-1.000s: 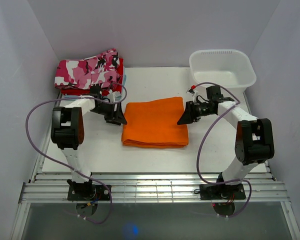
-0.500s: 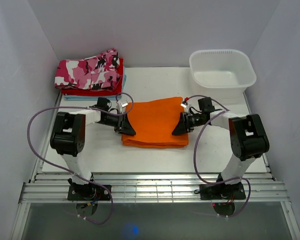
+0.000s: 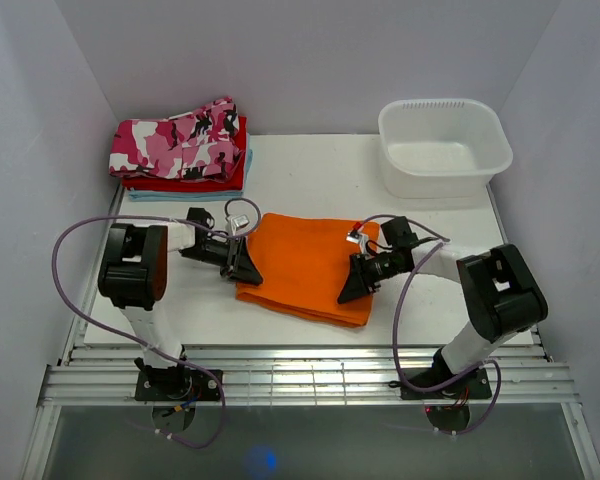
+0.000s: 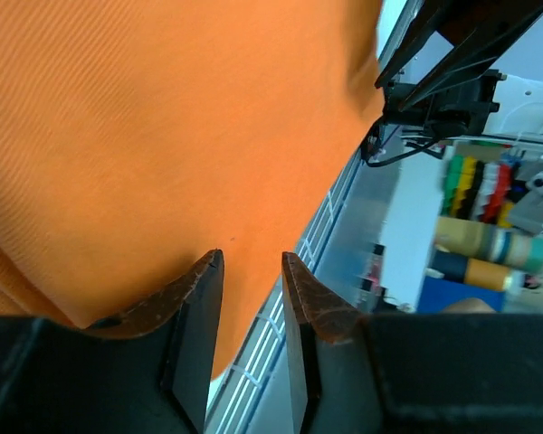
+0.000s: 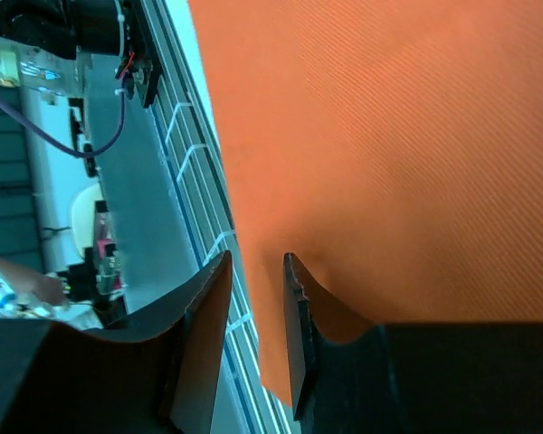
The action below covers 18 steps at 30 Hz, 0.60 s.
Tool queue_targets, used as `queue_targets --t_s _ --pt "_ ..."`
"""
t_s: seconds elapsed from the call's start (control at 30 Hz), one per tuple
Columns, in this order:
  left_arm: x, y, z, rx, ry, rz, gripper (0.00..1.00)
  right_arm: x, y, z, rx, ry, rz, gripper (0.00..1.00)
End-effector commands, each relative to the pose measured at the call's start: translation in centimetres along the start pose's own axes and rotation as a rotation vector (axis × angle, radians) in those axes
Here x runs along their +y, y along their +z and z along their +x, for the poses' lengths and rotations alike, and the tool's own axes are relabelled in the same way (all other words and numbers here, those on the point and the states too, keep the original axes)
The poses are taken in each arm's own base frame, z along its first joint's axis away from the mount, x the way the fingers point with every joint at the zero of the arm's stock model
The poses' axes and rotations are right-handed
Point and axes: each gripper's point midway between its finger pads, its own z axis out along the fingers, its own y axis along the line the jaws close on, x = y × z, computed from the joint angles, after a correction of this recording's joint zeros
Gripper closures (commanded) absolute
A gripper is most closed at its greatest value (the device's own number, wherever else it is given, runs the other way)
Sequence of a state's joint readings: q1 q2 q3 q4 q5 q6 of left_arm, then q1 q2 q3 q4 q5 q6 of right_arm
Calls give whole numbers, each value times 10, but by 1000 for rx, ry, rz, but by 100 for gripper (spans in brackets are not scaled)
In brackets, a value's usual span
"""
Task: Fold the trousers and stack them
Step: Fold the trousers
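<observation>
At the far left corner of the table (image 3: 310, 165) lay a folded pile, with a pink, white and black camouflage garment (image 3: 175, 140) on top of a red garment (image 3: 195, 181). We judged this to be where finished items were stacked. Nearer and to the right, the left gripper (image 3: 242, 268) reached in low at the left edge of the trousers (image 3: 305, 265). In the left wrist view its jaws stood close together with a narrow gap, tips at the cloth edge, and we could not tell whether they pinched the cloth. The trousers, bright orange and folded into a thick rectangle, lay at the middle of the table, skewed so that the right end sat nearer the arm bases. The right gripper (image 3: 352, 288) met the opposite edge the same way, jaws nearly together, its hold likewise unclear. We judged that the arms took opposite ends so the bundle could be shifted and turned on the table. At the far right stood a white tub (image 3: 445, 150), well apart from the trousers. We could read no brand, label or writing: the orange cloth showed only a fine ribbed weave, and whatever lay beyond the table edge in the wrist views was blurred
</observation>
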State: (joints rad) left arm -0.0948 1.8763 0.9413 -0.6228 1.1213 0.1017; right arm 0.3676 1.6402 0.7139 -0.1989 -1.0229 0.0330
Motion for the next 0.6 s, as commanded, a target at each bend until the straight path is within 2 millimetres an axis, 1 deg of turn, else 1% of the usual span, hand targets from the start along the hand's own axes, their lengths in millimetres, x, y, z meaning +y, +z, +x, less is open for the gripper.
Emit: queue_targets --t_s 0.0,0.03,0.07,0.1,0.13,0.17,0.2,0.23,0.27,0.3,0.33,0.37,0.4,0.43,0.47,0.5,0.53,0.57 --pt "-43 -23 -34 -93 273 27 57 22 -25 -49 -97 -193 62 64" --pt "-53 -27 -43 -117 304 33 54 24 -42 -81 -171 -244 106 64" --pt "-62 -30 -60 -157 317 35 52 21 -51 -98 -215 -265 148 64" --pt "-64 -31 -69 -179 320 31 50 16 -61 -117 -266 -302 182 64" --pt "-63 -30 -77 -194 317 27 49 14 -75 -135 -318 -284 210 63" --pt "-65 -28 -92 -223 342 25 46 2 -76 -143 -329 -267 236 63" --pt "-65 -25 -99 -231 310 25 46 -7 -79 -150 -342 -264 258 63" --pt "-52 -17 -104 -226 275 12 46 -15 -82 -157 -354 -257 275 63" --pt "-50 -14 -118 -247 296 11 45 -33 -76 -155 -337 -223 283 63" --pt "-44 -9 -124 -250 246 7 45 -44 -74 -155 -331 -207 296 64" --pt "-34 -5 -130 -257 225 -11 45 -54 -73 -160 -342 -212 307 64" --pt "-14 3 -137 -262 195 -29 45 -74 -64 -155 -326 -170 318 64" --pt "-4 6 -144 -276 169 -50 45 -85 -61 -154 -324 -157 330 64" --pt "8 9 -147 -283 118 -69 45 -95 -57 -152 -319 -137 334 65" --pt "21 10 -152 -296 87 -91 45 -117 -51 -150 -319 -117 356 65" --pt "41 15 -152 -285 35 -102 45 -124 -48 -150 -315 -107 363 65" --pt "50 16 -153 -285 12 -109 46 -132 -45 -148 -309 -96 366 66" --pt "57 17 -150 -268 -17 -119 46 -144 -42 -146 -302 -80 391 66"
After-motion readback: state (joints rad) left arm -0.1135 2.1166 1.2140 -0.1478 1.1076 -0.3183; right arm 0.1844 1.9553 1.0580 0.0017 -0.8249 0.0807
